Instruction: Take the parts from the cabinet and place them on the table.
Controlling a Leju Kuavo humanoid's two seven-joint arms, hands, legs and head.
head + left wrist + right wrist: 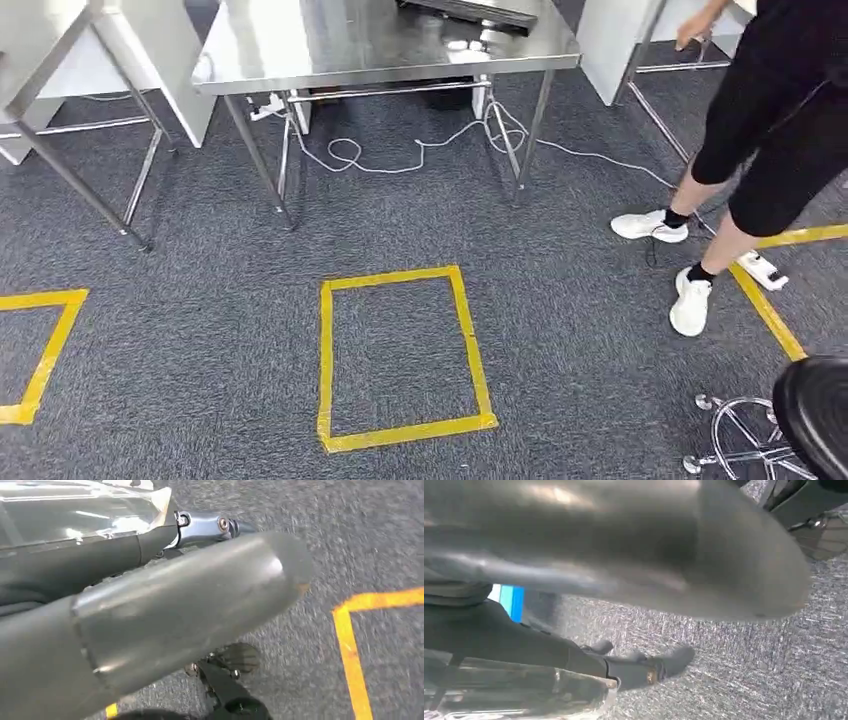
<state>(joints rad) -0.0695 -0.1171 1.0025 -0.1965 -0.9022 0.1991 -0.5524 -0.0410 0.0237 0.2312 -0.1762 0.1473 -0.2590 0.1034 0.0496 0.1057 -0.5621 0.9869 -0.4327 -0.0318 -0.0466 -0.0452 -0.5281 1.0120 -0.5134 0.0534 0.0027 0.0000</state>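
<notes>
- A clear covering (75, 515) is seen on the left hand (165, 610), its long axis along the fingers (210, 525); a firm hold on anything cannot be told.
- A second clear covering runs lengthwise along the right hand (624, 555); a grip there cannot be told either.
- The steel table (300, 60) is seen ahead, a person (770, 130) beside it.

I see a table (300, 50) of glossy brushed steel on thin metal legs. The carpet (560, 340) is rough, matt grey, marked with smooth yellow tape (325, 360). My left hand (165, 615) looks like smooth, dull-sheened grey plastic.
</notes>
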